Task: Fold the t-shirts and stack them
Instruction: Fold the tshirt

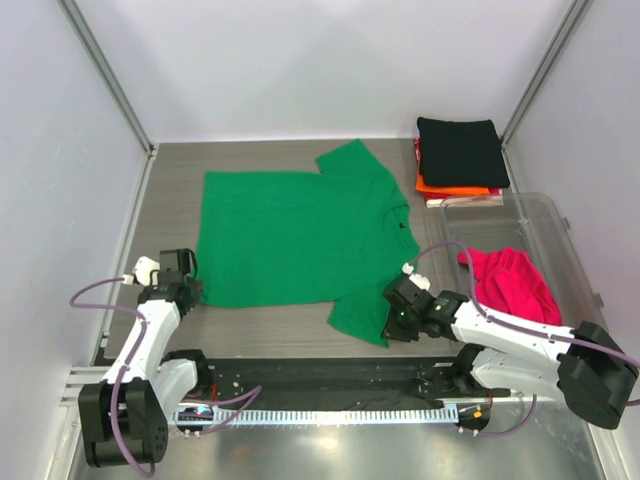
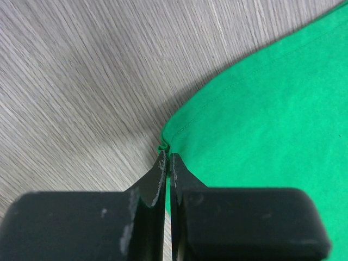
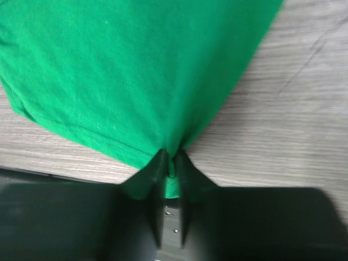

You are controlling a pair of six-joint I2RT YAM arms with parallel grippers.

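Top external view: a bright green cloth t-shirt [image 1: 290, 240] lies flat on the grey bench [image 1: 170, 190], not yet folded. The left hand [image 2: 168, 160] and the right hand [image 3: 169, 157] each pinch its near edge. A folded black-topped stack [image 1: 458, 155] is done; a crumpled magenta-pink shirt [image 1: 510, 280] waits in the clear plastic bin [image 1: 560, 225].

The green t-shirt [image 1: 300, 240] lies spread flat at centre, hem toward 9 o'clock, collar toward 3, sleeves at 12 and 5. At 2 o'clock sits a folded stack: black t-shirt [image 1: 462, 150] on top, orange t-shirt [image 1: 455, 190] and red t-shirt [image 1: 418, 158] beneath. The magenta-pink t-shirt [image 1: 510, 280] lies crumpled at 4 o'clock.
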